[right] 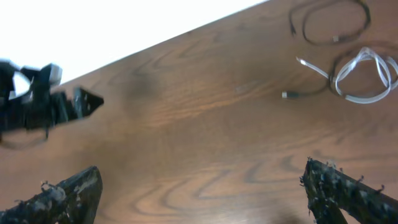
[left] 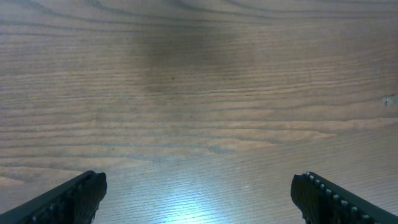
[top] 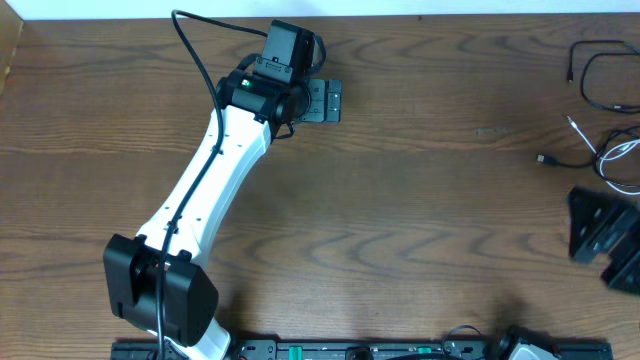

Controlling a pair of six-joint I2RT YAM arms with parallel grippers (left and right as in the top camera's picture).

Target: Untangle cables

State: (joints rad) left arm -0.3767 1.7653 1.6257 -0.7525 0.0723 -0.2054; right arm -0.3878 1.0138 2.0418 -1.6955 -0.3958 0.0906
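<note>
A black cable (top: 597, 75) lies in a loose loop at the table's far right; it also shows in the right wrist view (right: 329, 22). Just below it a white cable (top: 622, 160) is coiled, with a second thin black cord (top: 560, 160) running through the coil; both show in the right wrist view, the white one (right: 364, 74) and the black one (right: 311, 93). My right gripper (top: 608, 245) (right: 202, 186) is open and empty, on the near side of the cables and not touching them. My left gripper (top: 328, 100) (left: 199, 186) is open and empty over bare table at the back centre.
The wooden table (top: 420, 220) has its back edge near the left gripper. The left arm (top: 210, 190) stretches diagonally from the front left. The arm bases (top: 360, 350) line the front edge. The cables run off the right edge of the overhead view.
</note>
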